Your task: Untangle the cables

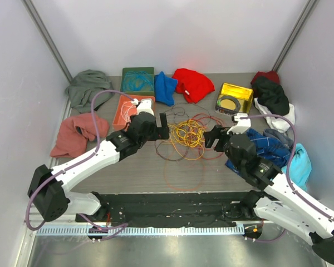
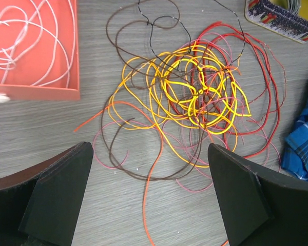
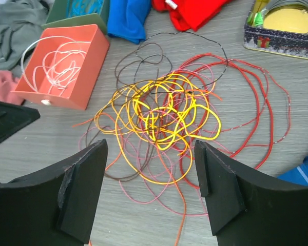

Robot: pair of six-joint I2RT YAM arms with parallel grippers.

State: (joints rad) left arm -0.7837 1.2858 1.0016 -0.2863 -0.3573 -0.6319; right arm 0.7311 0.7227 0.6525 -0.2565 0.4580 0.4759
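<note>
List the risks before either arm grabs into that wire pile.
1. The yellow, orange and red cables are interlaced, so pulling one loop may tighten the knot or drag the whole pile.
2. Red loops reach near the tin and the blue checked cloth; a tug could snag them.

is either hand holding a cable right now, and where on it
Nothing is held. The left hand and the right hand are both open by the tangled cables, with no wire in either.
</note>
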